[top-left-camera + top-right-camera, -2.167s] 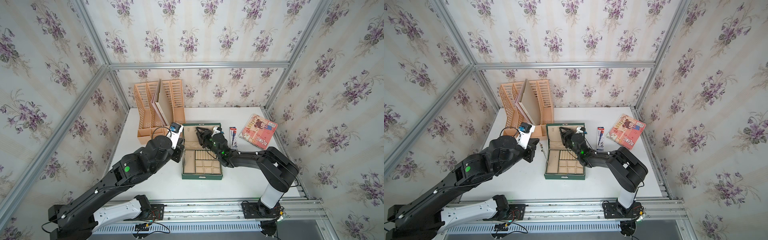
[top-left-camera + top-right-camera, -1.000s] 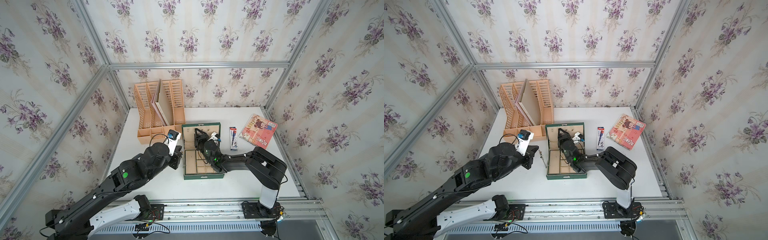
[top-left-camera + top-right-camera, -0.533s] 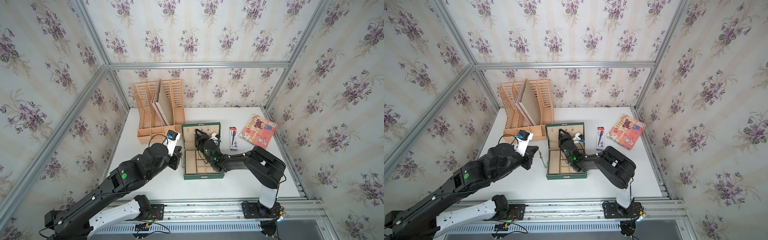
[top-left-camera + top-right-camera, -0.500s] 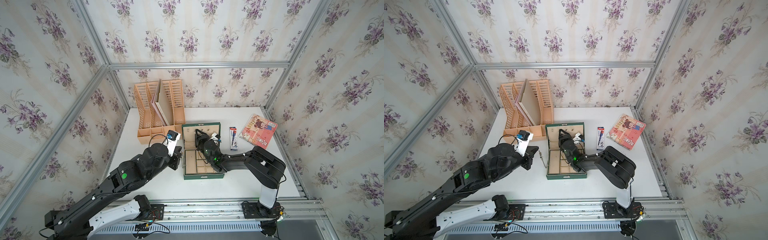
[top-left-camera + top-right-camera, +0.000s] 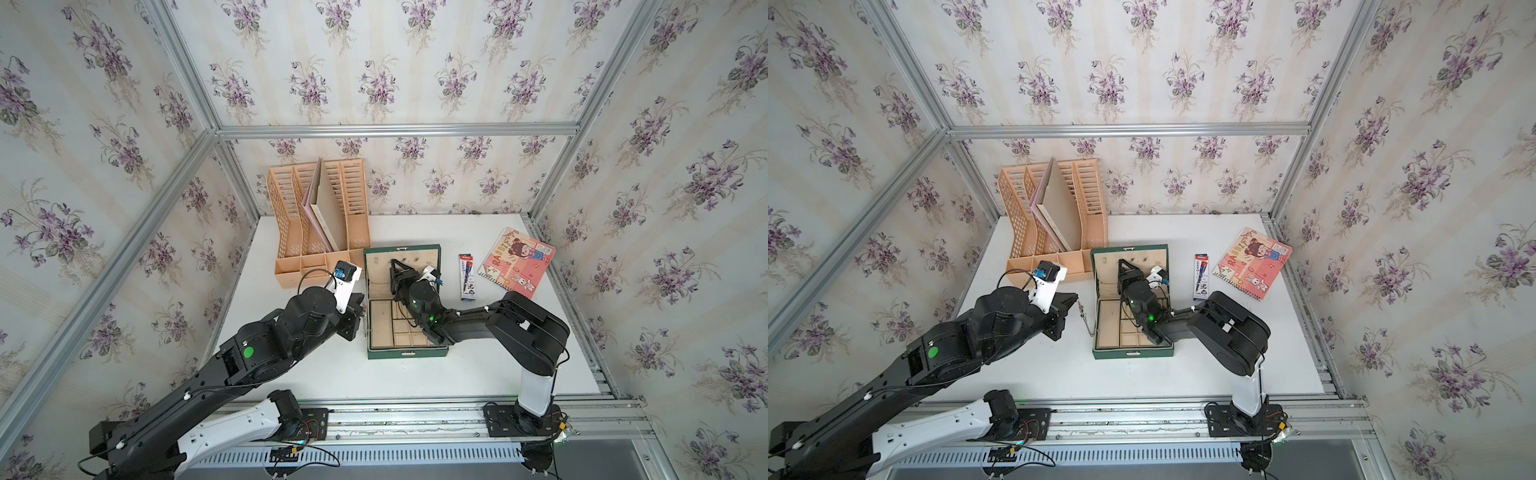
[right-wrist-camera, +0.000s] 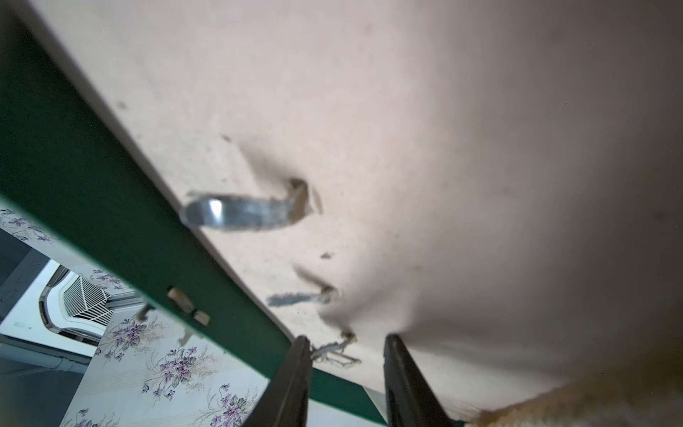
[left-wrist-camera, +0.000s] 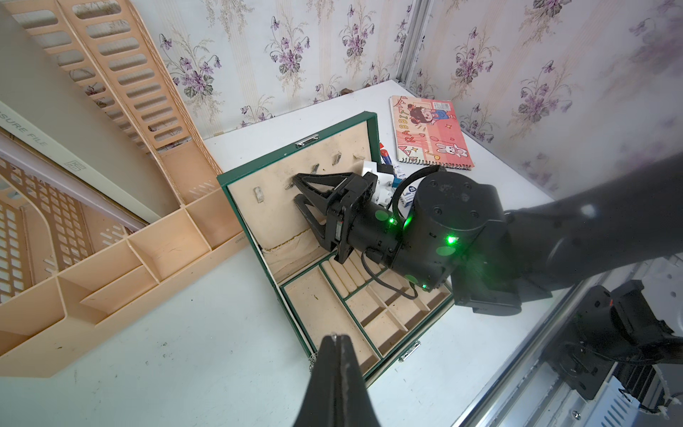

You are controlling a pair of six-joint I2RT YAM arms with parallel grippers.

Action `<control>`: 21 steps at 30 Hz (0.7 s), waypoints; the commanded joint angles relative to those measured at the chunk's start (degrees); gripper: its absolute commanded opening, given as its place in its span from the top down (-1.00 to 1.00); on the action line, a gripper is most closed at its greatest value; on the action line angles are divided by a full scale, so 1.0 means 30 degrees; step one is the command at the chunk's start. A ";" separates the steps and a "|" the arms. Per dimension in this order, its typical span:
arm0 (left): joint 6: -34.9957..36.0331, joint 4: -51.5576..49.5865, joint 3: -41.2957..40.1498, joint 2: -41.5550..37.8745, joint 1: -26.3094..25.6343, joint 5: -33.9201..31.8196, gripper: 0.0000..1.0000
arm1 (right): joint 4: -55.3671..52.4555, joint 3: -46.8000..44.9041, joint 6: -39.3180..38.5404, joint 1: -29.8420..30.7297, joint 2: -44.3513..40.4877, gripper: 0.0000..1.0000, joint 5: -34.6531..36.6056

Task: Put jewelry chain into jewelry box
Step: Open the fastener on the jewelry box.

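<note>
Little had changed: the left gripper (image 7: pixel 334 338), pinched shut on the jewelry chain (image 5: pixel 1084 318), had eased back toward 7 o'clock, so the chain dangled just outside the 9 o'clock wall of the jewelry box (image 5: pixel 1133 354). The right gripper (image 7: pixel 296 189), jaws partly apart, pressed against the lid (image 7: pixel 258 218); placement remained undone.

Looking down into a booth papered in cream wallpaper (image 5: pixel 374 62) with purple flower sprigs. Noting aluminium struts (image 5: pixel 395 129) running along the wall seams. Seeing a white tabletop (image 5: pixel 415 374) lying evenly lit, a peach file organizer (image 5: pixel 357 208) standing against the back wall, and a pink notebook (image 5: pixel 517 262) lying near the side wall.
</note>
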 commanded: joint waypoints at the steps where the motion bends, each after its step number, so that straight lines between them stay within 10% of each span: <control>1: -0.0119 0.0662 -0.0077 0.0003 0.0021 0.0010 1.00 | -0.0308 -0.0111 -0.0348 0.0107 0.0213 0.26 -0.0511; 21: -0.0118 0.0711 -0.0185 -0.0089 0.0021 -0.0037 1.00 | -0.0119 -0.0191 -0.0452 0.0438 0.0453 0.29 -0.0820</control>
